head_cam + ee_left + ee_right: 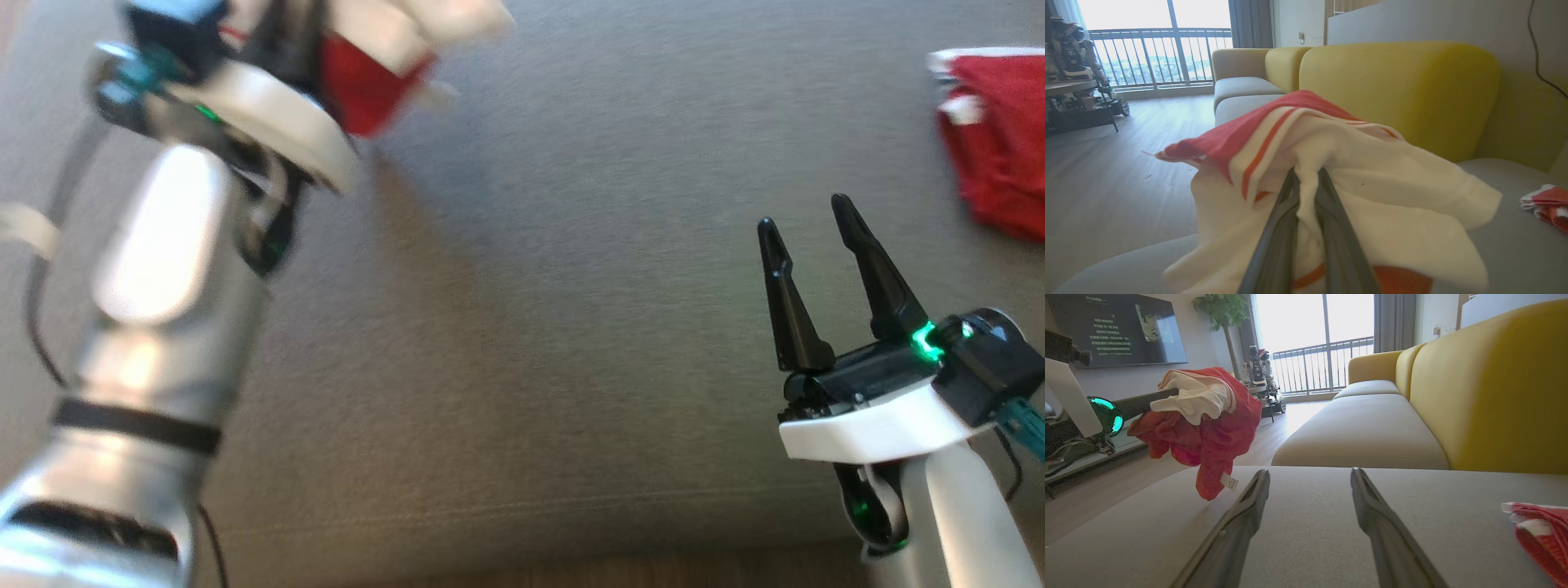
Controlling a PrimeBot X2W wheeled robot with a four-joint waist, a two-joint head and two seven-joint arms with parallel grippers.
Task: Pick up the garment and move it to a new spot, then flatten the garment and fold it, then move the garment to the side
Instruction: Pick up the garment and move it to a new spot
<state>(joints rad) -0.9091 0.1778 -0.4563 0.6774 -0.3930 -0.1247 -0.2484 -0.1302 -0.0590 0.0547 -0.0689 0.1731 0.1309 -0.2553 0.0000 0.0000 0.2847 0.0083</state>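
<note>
Head view: gripping garment [371, 90] in left gripper [298, 37], upper left of frame, bunched, blurred. Holding right gripper [804, 214] spread and empty, lower right, well apart from garment.
Left wrist view: pinching white fold between fingers [1331, 212].
Right wrist view: hanging at centre left, above seat cushion [1310, 522], drooping downward.

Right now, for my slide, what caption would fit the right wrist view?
Left gripper holds a red and white garment above the grey seat; the right gripper stands open.
</note>
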